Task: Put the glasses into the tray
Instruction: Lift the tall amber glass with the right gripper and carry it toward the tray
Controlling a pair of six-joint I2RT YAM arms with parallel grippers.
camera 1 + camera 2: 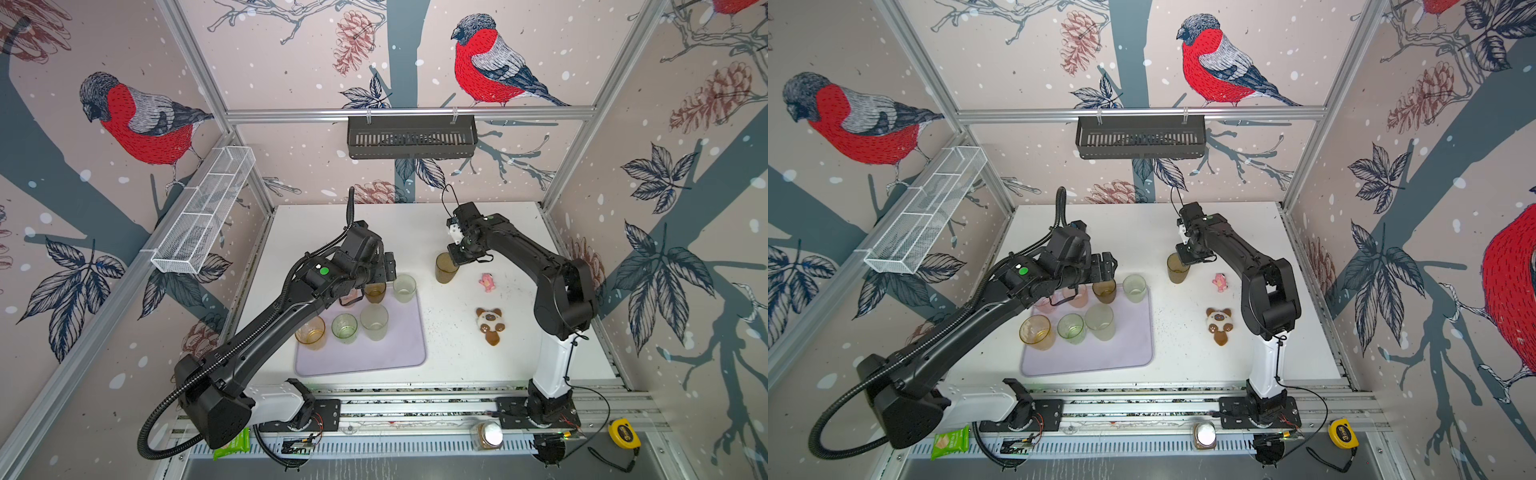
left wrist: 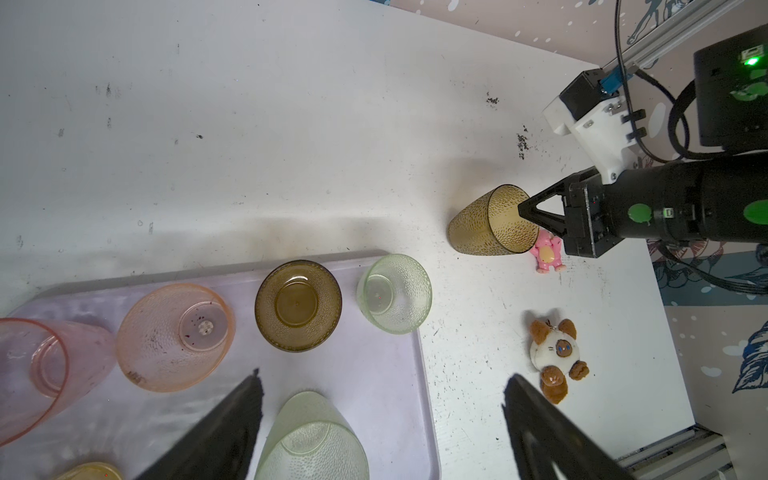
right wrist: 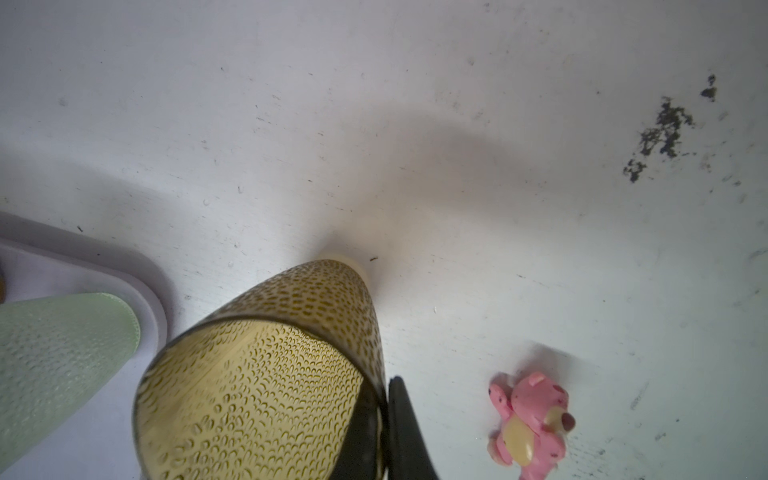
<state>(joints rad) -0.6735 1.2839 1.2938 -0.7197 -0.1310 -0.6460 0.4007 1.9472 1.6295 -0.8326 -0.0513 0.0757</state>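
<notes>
Since the right gripper (image 2: 524, 210) has its fingers (image 3: 405, 428) pinched on the wall of the brown glass (image 1: 445, 269), one inside the rim and one outside, the hold is on a thin lip only. That glass is on the tabletop (image 1: 478, 365) beyond the tray's (image 1: 374, 357) far right corner, apart from it, with the pink toy (image 1: 486, 281) near it. Whether its base has left the tabletop I cannot tell. I judge it light, stiff and thin-walled, likely plastic. The dimpled skin should give the fingers some bite, but a rim pinch lets it swing or twist, so it wants a slow, level carry. The left gripper (image 2: 383, 374) hangs over the tray's far edge, fingers wide and empty.

Glasses: eight. Seven are on the tray:
- two pink (image 2: 37, 370) (image 2: 174, 336)
- one brown twin (image 2: 297, 309)
- one amber (image 1: 311, 331)
- two light green (image 2: 395, 293) (image 1: 344, 327)
- one taller frosted (image 1: 374, 322)

One glass is outside. Trays: one, its near half bare. Toys: two, the pink one and a plush (image 1: 489, 325).
</notes>
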